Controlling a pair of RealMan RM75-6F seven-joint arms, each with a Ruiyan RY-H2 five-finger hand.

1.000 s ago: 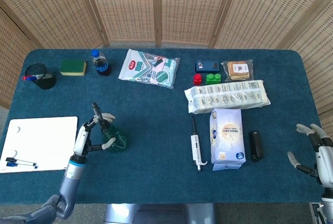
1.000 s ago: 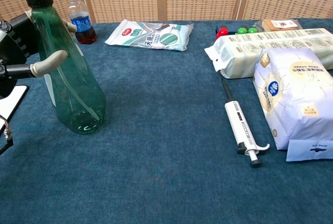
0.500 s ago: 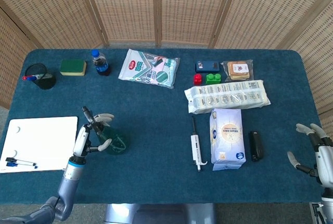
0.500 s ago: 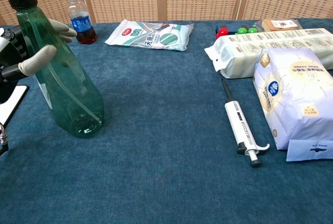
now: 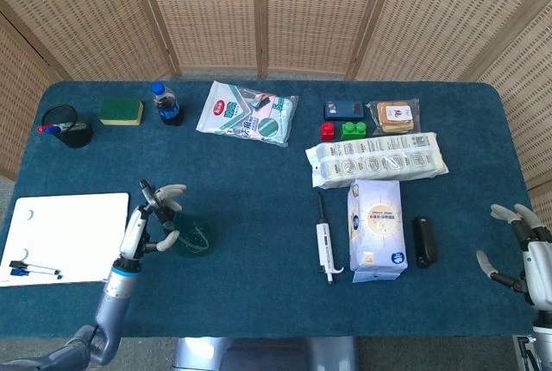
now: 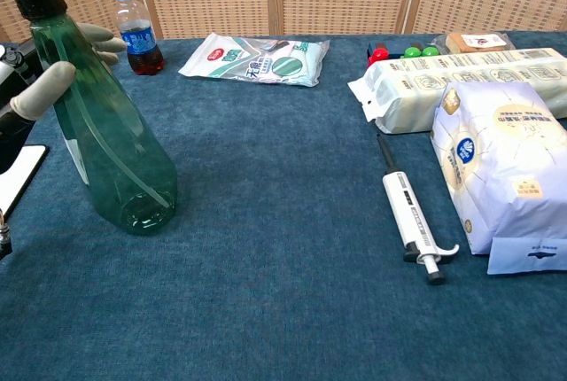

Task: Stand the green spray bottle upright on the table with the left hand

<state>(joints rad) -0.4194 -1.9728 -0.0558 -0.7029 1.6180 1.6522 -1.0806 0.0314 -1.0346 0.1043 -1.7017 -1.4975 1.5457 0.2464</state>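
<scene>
Whiteboard (image 5: 65, 235) just left of spray bottle (image 6: 106, 142), not touching.
</scene>
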